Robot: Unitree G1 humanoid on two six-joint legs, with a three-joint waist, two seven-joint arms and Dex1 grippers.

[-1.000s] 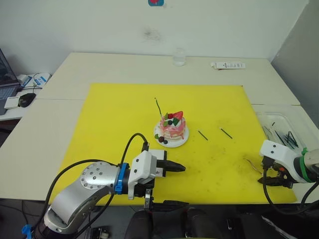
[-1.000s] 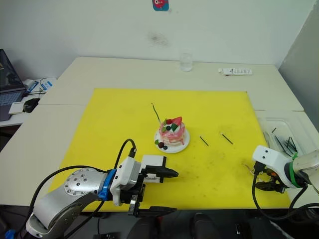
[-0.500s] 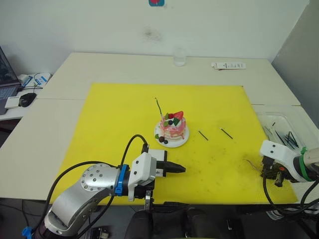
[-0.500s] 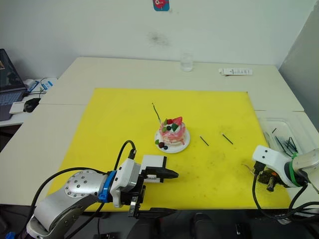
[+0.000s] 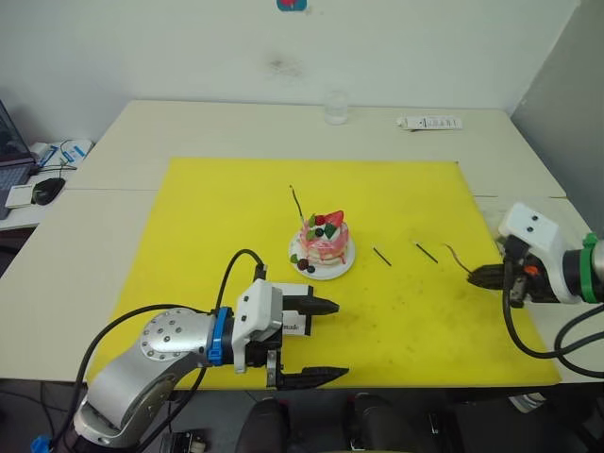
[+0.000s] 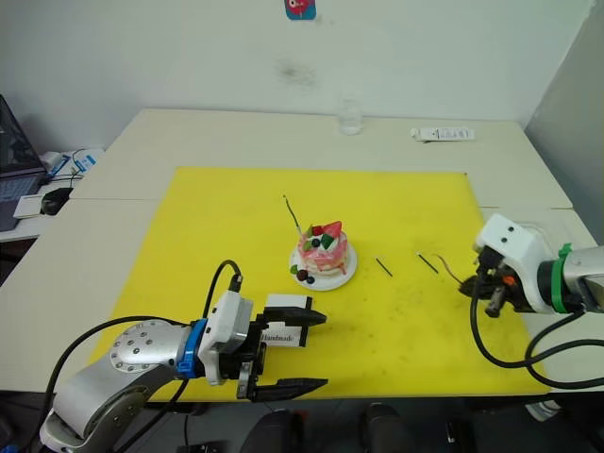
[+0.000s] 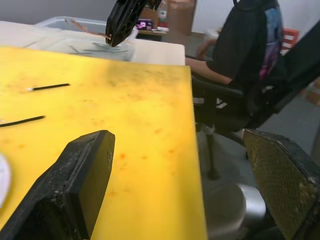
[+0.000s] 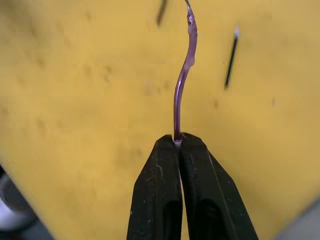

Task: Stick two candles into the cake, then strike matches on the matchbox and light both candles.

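The pink cake (image 5: 323, 243) on its white plate (image 5: 337, 271) stands mid-mat, with one thin candle (image 5: 296, 202) stuck in it, leaning left. My right gripper (image 5: 473, 276) hovers over the mat's right side, shut on the whitish end of the second candle (image 8: 183, 70), whose curved length sticks out toward the cake. Two black matches (image 5: 382, 256) (image 5: 427, 252) lie between cake and gripper. My left gripper (image 5: 316, 342) is open near the mat's front edge. The white matchbox (image 6: 283, 331) lies beneath its upper finger (image 5: 318, 307).
The yellow mat (image 5: 217, 217) covers the table's middle. A glass (image 5: 336, 107) and a white tube (image 5: 429, 123) sit at the back. A clear tray (image 7: 65, 42) stands off the mat's right edge. A person sits in a chair (image 7: 240, 45) beyond the table's front edge.
My right gripper has shut on the candle that lay at the mat's front right and lifted it up and away from the front edge. The left gripper stays open by the matchbox.
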